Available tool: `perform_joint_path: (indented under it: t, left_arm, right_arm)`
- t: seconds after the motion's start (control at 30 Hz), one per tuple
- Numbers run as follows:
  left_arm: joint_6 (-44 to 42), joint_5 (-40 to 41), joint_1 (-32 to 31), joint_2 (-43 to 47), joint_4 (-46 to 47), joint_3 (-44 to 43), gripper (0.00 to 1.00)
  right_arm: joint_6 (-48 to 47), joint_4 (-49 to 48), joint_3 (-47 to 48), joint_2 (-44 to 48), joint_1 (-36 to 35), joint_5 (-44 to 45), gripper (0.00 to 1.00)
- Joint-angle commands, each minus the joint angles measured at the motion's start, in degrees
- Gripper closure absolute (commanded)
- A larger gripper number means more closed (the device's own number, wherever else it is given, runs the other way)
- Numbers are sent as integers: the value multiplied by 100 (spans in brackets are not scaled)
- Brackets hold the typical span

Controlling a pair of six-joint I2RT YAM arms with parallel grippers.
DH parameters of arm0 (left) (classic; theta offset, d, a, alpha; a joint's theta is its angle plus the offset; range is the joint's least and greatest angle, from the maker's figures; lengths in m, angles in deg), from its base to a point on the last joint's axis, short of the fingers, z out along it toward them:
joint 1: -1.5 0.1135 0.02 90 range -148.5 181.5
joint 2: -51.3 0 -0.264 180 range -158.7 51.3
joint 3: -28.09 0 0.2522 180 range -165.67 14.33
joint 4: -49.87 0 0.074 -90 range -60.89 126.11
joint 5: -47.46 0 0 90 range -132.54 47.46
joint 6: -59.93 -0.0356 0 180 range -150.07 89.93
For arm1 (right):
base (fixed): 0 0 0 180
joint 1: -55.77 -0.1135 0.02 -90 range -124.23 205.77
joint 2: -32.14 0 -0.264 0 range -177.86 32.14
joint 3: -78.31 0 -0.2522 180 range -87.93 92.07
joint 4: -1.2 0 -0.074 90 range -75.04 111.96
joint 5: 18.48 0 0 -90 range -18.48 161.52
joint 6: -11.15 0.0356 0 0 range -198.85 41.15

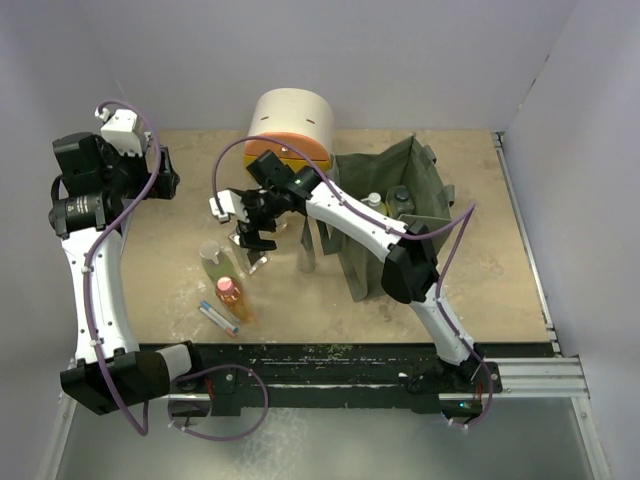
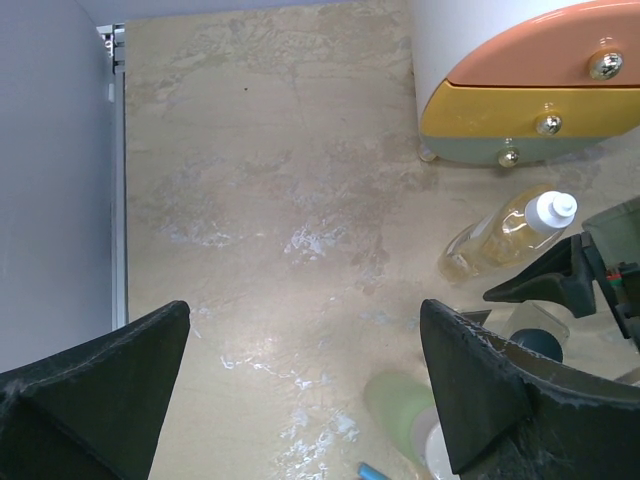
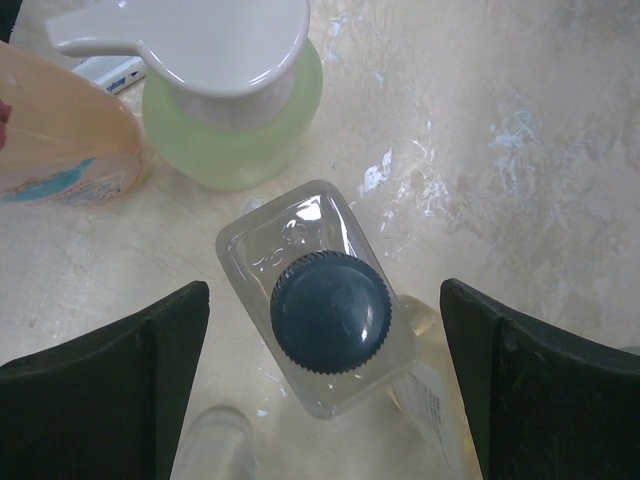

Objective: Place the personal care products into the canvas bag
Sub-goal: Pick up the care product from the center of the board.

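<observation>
Two open pairs: left fingers (image 2: 90,390) over table (image 2: 250,150), right fingers (image 3: 100,400) clear around black-capped bottle (image 3: 330,312).

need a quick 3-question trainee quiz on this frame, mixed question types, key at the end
1. True or false: the right gripper is shut on the clear square bottle.
2. Which item stands next to that bottle in the right wrist view? A) pale green pump bottle B) a red can C) a blue jar
3. In a few words: what does the left gripper hold?

Key
1. False: the jaws are open, one on each side of the bottle, not touching it.
2. A
3. Nothing. It is open above the table.
</observation>
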Motion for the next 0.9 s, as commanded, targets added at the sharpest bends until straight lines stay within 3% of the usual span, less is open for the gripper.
perform_joint_path:
  t: [0.0,0.27,0.5,0.73,0.87]
  left_arm:
    - [101,-204,75,163,250,64,1]
    - [80,-278,89,194,266,81,1]
    - [76,-363,87,226,266,84,1]
    - [72,-386,92,271,267,111,1]
    - [72,-415,87,268,262,122,1]
  right_arm:
    - [-60,116,270,-77,-45,-118,4]
    - [394,-75,-106,83,-57,-319,25]
    - [1060,-472,-712,574,-62,-167,37]
    - [1695,-1049,-1555,1138,-83,208,38]
    - [1832,-1309,-1820,1302,-118,257,29]
